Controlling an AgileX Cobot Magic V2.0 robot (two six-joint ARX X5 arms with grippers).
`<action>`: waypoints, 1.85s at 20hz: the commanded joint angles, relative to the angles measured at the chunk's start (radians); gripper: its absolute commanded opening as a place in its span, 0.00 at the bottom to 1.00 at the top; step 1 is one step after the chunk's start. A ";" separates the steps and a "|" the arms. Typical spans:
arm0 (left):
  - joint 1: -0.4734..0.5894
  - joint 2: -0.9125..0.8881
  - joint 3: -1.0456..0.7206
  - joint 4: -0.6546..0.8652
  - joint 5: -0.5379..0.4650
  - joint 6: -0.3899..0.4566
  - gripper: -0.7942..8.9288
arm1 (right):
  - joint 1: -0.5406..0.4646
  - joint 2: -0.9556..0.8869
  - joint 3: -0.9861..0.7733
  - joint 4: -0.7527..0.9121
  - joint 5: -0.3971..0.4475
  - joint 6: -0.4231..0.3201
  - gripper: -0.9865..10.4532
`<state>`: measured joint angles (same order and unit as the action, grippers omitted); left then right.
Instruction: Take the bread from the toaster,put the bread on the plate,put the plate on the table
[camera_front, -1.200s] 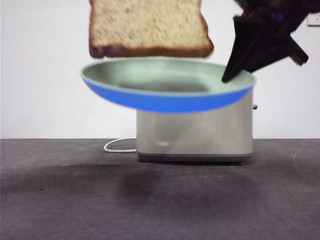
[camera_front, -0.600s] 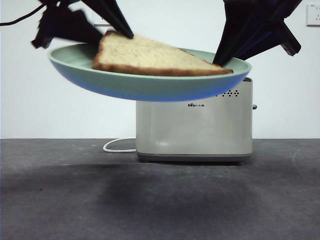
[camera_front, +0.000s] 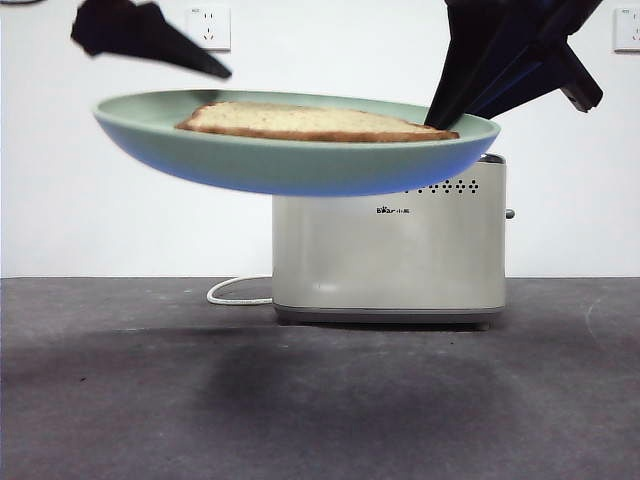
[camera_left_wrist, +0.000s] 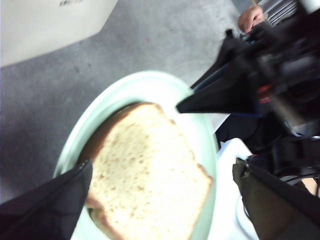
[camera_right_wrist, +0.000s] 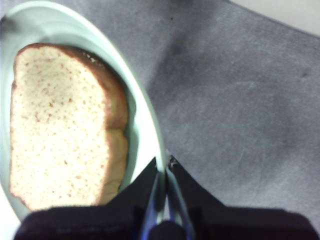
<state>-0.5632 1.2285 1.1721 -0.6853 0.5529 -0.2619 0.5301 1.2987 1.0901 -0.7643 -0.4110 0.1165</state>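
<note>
While right tool (camera_right_wrist: 162, 167) pinches plate (camera_right_wrist: 147, 120) rim (bread (camera_right_wrist: 60, 125) flat), left tool (camera_left_wrist: 162, 175) wide open.

A plain white wall (camera_front: 100, 220) forms the backdrop. Two white wall sockets are mounted on it: one socket (camera_front: 209, 27) at upper left, a second socket (camera_front: 627, 30) cut by the right edge. In the left wrist view, a person's hand (camera_left_wrist: 251, 18) shows, blurred
</note>
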 joint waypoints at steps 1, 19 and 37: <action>0.000 0.003 0.063 -0.044 -0.001 0.039 0.57 | 0.001 -0.006 -0.004 0.008 -0.010 0.007 0.07; 0.000 -0.357 0.331 -0.371 -0.237 0.241 0.07 | -0.409 0.046 -0.006 -0.098 -0.006 -0.118 0.07; 0.000 -0.372 0.331 -0.378 -0.236 0.245 0.07 | -0.323 0.386 -0.132 0.153 -0.055 -0.105 0.07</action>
<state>-0.5632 0.8597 1.5070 -1.0637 0.3195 -0.0261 0.2039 1.6825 0.9615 -0.6189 -0.4702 0.0040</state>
